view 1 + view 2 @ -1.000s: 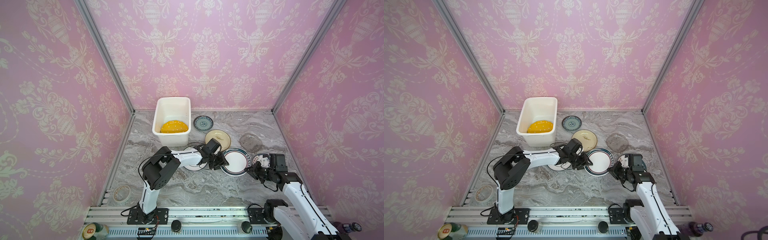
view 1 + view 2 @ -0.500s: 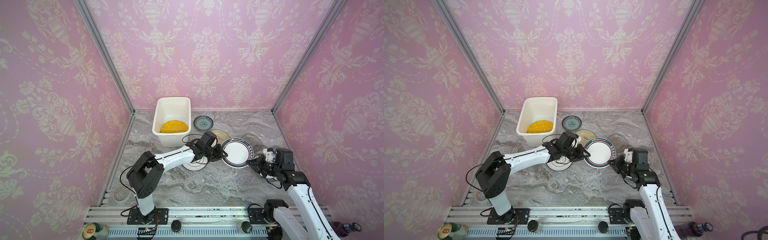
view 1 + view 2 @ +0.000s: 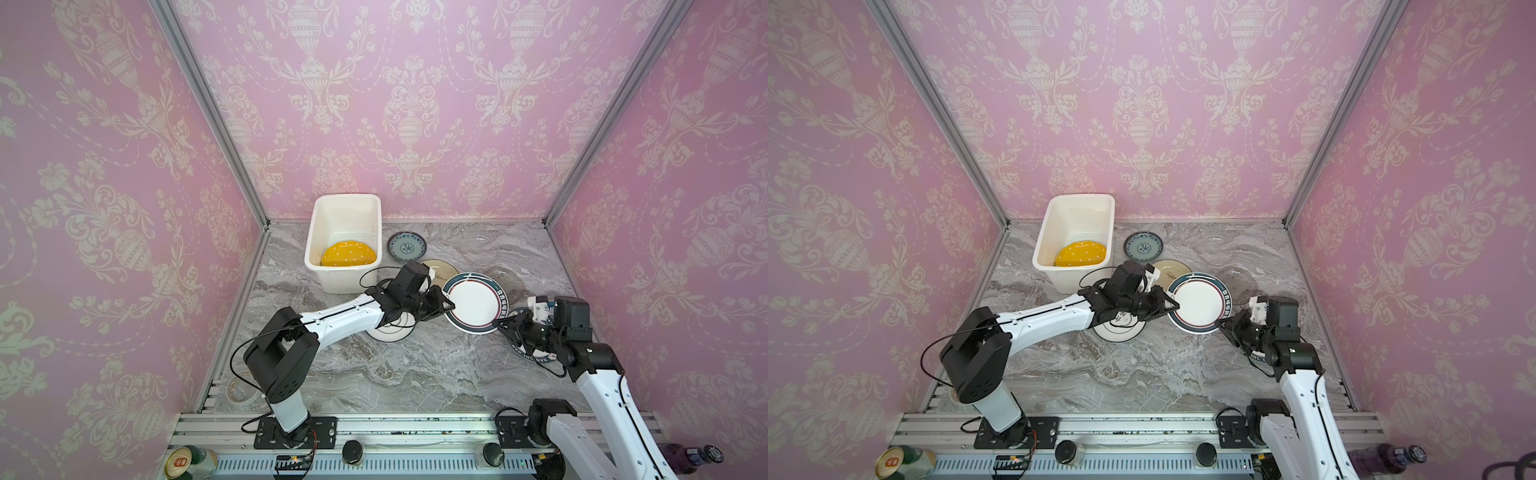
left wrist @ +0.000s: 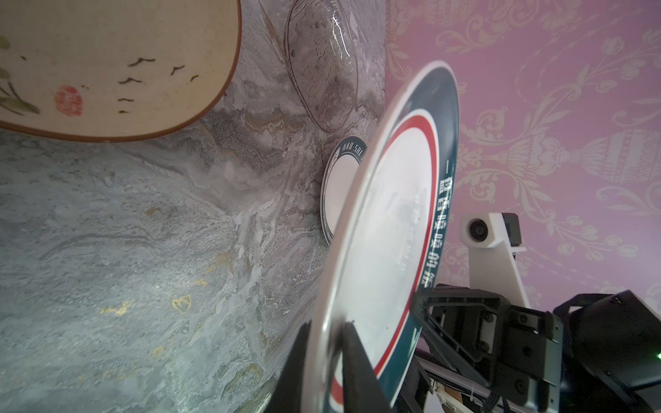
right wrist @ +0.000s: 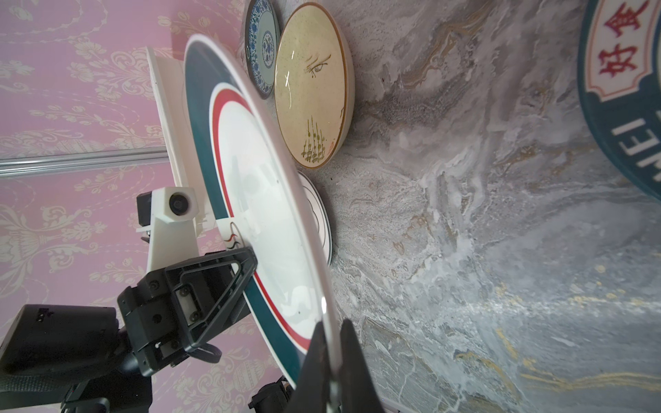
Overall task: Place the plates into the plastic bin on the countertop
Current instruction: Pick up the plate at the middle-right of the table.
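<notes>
The left gripper (image 3: 451, 307) is closed on the left edge of the teal-rimmed plate (image 3: 476, 305). The left wrist view shows one finger on each face of the rim. The right gripper (image 3: 498, 325) is clamped on the near right edge of the same plate, with the rim between its fingers in the right wrist view. The plate is held tilted between the two arms, clear of the countertop (image 3: 415, 374). A white plate (image 3: 390, 333) lies flat under the left arm. A lettered dark-rimmed plate (image 5: 615, 114) lies under the right gripper. Behind the held plate are a cream plate (image 3: 440, 268) and a smoky glass plate (image 3: 509, 280). Farther back are a small teal patterned plate (image 3: 407, 245) and a clear glass plate (image 3: 480, 249). All rest on the grey marble-patterned surface. The plastic bin (image 3: 345, 199) stands at the rear left, near the back wall, and contains one yellow plate (image 3: 348, 254). Pink damask wallpaper (image 3: 407, 104) covers three walls, which meet at aluminium corner posts (image 3: 208, 112). A ribbed rail (image 3: 395, 428) carrying the arm bases runs along the front edge.
</notes>
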You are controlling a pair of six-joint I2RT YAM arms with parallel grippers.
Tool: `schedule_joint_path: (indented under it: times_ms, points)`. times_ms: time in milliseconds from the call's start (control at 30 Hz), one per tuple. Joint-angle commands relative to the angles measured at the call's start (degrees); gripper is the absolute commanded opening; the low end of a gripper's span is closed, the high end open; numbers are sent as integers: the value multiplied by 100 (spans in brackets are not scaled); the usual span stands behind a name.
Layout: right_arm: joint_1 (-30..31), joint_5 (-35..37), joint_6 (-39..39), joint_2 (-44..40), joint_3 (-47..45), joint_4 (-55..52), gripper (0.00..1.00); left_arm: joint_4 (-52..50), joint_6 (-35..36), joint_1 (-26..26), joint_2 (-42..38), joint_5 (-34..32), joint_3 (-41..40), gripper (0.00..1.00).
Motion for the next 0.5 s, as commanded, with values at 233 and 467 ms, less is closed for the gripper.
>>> schedule_joint_path:
  times_ms: [233, 467]
  points:
    - [123, -415, -366, 65, 341, -238, 36, 116, 384, -215, -396, 165, 163, 0]
    - [119, -377, -404, 138, 782, -279, 62, -468, 602, -117, -677, -105, 396, 0]
